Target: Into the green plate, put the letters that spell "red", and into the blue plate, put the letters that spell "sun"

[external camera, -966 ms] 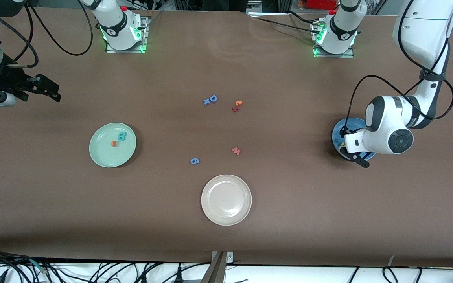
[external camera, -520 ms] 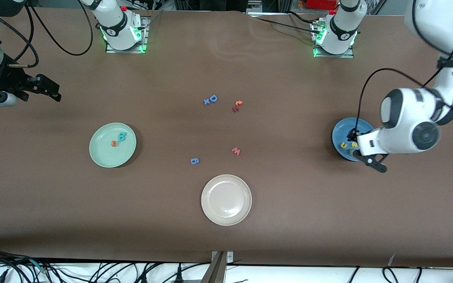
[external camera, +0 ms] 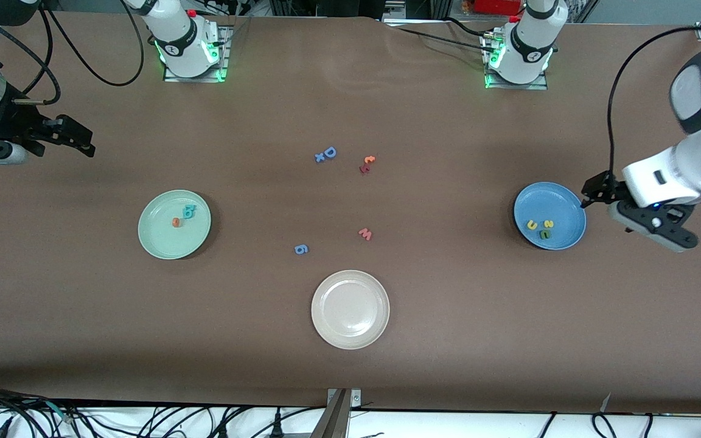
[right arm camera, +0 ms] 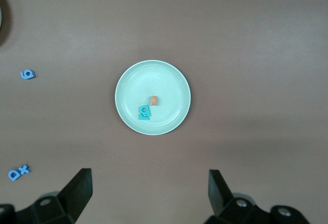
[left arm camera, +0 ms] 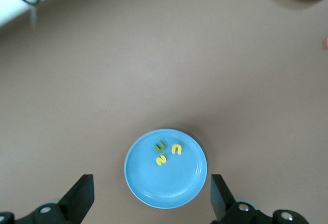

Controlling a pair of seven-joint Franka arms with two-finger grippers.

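Letters s, u, n [external camera: 540, 228] lie in the blue plate [external camera: 563, 204]; left claw [left arm camera: 148, 201] (right claw [right arm camera: 146, 196] too) spread, empty.

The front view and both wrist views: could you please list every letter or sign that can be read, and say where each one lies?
"D" and "x": blue pair, on the table.
"6" or "g": blue, on the table.
"w": pink-red, on the table.
Orange-and-red pair, on the table: too small to read.
"u", "s", "n": in the blue plate.
Orange letter and teal letters in the green plate: too small to read.
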